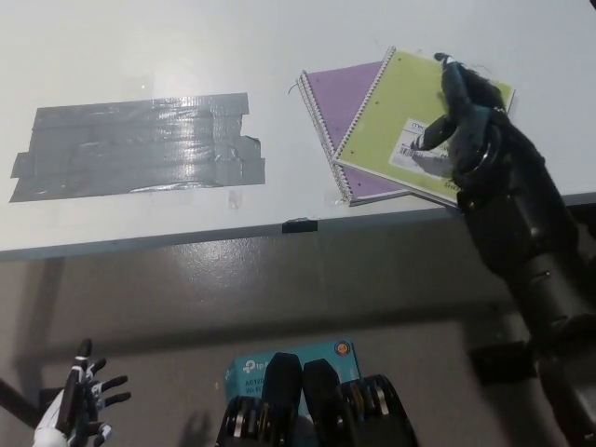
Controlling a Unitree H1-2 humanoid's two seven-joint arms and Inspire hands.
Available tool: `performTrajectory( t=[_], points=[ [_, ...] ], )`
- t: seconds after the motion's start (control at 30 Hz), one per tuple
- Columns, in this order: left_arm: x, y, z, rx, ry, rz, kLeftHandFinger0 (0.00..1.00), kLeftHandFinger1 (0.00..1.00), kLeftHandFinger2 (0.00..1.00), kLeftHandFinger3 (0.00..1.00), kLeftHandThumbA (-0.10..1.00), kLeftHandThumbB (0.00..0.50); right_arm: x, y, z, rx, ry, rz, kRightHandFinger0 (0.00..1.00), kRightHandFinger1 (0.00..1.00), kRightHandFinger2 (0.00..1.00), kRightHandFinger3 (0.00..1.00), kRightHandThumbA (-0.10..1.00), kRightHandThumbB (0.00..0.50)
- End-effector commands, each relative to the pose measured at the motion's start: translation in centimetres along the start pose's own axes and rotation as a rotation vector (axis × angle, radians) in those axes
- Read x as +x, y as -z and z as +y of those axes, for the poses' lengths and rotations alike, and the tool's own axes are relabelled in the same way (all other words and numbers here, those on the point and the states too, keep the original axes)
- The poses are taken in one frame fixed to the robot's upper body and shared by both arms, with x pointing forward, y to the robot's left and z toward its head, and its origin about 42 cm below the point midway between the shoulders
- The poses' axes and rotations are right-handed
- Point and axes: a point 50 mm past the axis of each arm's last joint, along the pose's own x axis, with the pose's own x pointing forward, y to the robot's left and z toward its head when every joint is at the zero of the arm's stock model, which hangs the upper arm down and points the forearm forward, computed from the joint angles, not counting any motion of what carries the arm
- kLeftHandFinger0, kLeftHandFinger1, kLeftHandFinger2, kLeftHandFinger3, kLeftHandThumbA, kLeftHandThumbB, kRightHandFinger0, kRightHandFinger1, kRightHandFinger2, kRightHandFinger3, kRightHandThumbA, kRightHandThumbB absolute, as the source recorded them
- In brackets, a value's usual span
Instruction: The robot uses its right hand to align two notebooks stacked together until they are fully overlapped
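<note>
A green spiral notebook (400, 116) lies skewed on top of a purple spiral notebook (340, 107) near the front right of the white table (186, 56). The purple one sticks out to the left and at the bottom. My black right hand (461, 116) hovers over or rests on the green notebook's right part, fingers spread, covering its white label. Whether it touches the cover I cannot tell. My white left hand (79, 410) hangs at the lower left, below the table, fingers apart and holding nothing.
A wide patch of grey tape strips (140, 149) covers the table's left half. A small black mark (300, 224) sits on the table's front edge. A teal box (251, 368) lies on the floor below.
</note>
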Motion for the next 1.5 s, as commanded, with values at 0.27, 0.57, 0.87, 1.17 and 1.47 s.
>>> performTrajectory(
  t=[0.27, 0.57, 0.87, 1.17, 1.47],
  points=[
    [-0.4, -0.1, 0.2, 0.041, 0.014, -0.039, 0.74, 0.81, 0.86, 1.0, 1.0, 0.264, -0.3, -0.5, 2.1, -0.029, 0.013, 0.004, 1.0, 1.0, 1.0, 1.0, 1.0, 0.418],
    [-0.3, -0.3, -0.2, 0.067, 0.043, -0.046, 0.73, 0.83, 0.86, 1.0, 1.0, 0.277, -0.5, 1.1, 4.8, -0.064, -0.033, 0.052, 1.0, 1.0, 1.0, 1.0, 1.0, 0.399],
    [0.0, -0.8, -0.8, 0.095, 0.085, -0.054, 0.65, 0.8, 0.86, 1.0, 1.0, 0.333, -1.6, 0.5, 7.3, -0.093, -0.052, 0.028, 1.0, 1.0, 1.0, 1.0, 1.0, 0.407],
    [0.1, -0.7, -0.7, 0.105, 0.105, -0.066, 0.62, 0.78, 0.89, 1.0, 1.0, 0.462, -2.3, 2.1, 9.1, -0.126, -0.142, 0.038, 1.0, 1.0, 1.0, 1.0, 1.0, 0.413],
    [0.3, -0.7, -0.9, 0.123, 0.134, -0.079, 0.61, 0.76, 0.89, 1.0, 1.0, 0.5, -3.2, 5.2, 10.7, -0.295, -0.272, 0.036, 1.0, 1.0, 1.0, 1.0, 1.0, 0.433]
  ],
)
